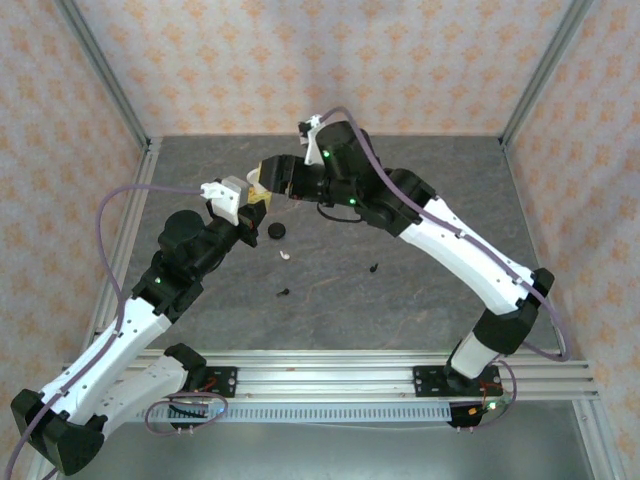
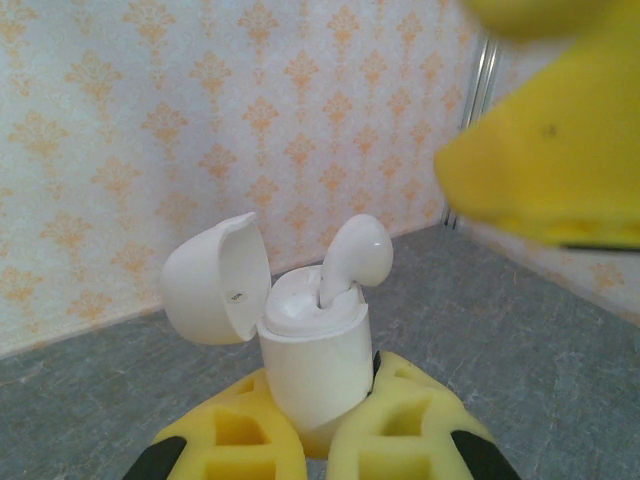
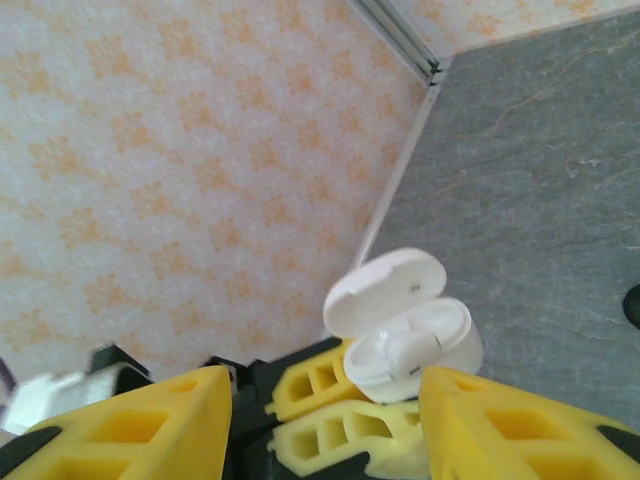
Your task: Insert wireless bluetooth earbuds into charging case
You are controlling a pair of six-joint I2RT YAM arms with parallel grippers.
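Standing by the table, I see the left gripper (image 2: 316,428) clamped on the lower body of a white charging case (image 2: 312,368), its yellow fingers (image 2: 236,440) pressed against either side and holding it upright, well above the grey table (image 1: 420,320). The case's lid (image 2: 214,280) is swung open and hangs to one side on its hinge. One white earbud (image 2: 357,254) stands in the case with its stem down in a slot and its rounded head poking out above the rim, so it is not fully seated.

The right gripper (image 3: 330,425) hangs just above the case, jaws partly open and holding nothing; the case and earbud lie between and beyond its two yellow fingers (image 3: 140,425).

On the table below, a second white earbud (image 1: 285,254) lies near a round black case (image 1: 277,232). Two black earbuds rest further out, one (image 1: 374,267) toward the right arm's side and one (image 1: 283,292) nearer the front rail.

As for writing, there is a tiny dark mark (image 2: 237,296) inside the lid, too small to read. No brand name can be made out on the case, the earbuds or the grippers.
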